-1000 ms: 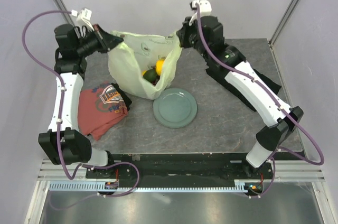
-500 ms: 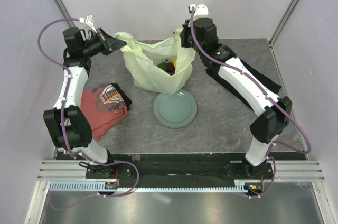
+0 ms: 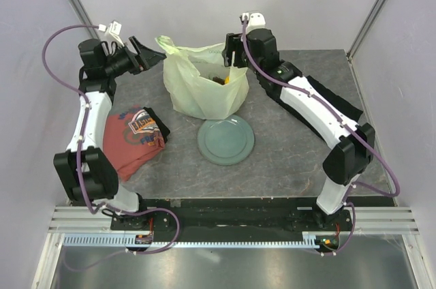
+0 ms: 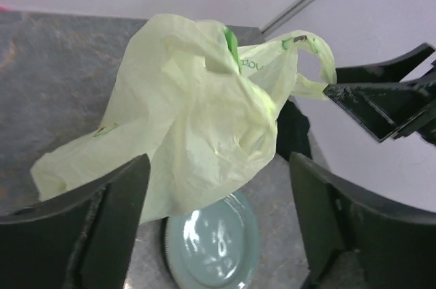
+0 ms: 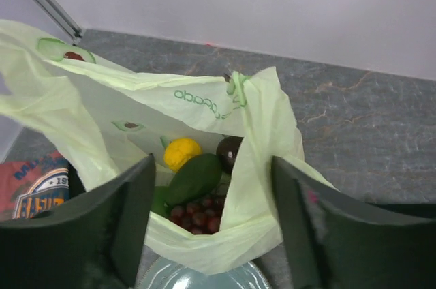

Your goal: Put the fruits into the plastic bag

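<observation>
**Fruit bagged: back both arms off without tipping it**

- The plastic bag (image 3: 204,91) stands on the table (image 3: 293,159) at 12 o'clock from the plate (image 3: 225,140), touching or just short of the plate's far rim. Its mouth is open upward.
- In the right wrist view the fruits (image 5: 197,187) lie in the bag's bottom: yellow-orange round one (image 5: 181,153), dark green oval (image 5: 195,178), plum (image 5: 230,153), grape bunch (image 5: 197,218). The pear cannot be told for sure. The plate is bare.
- The left gripper (image 4: 218,166) is at the bag's 10 o'clock, jaws wide and holding nothing, just clear of the handle loop (image 3: 163,43).
- The right gripper (image 5: 212,166) is over the rim at 1 o'clock, jaws wide and not clamped. A fold of film sits low between its fingers.
- Judged: loading looks finished and what remains is a clean retreat.
- To do it well, keep both jaws wide and lift the right one straight up before swinging toward 3 o'clock, so no fingertip hooks the film.
- The left should draw back toward 9 o'clock, above the T-shirt (image 3: 133,140).
- Risk: thin film drags easily, and a snag could topple the bag toward 6 o'clock and spill the fruit.
</observation>
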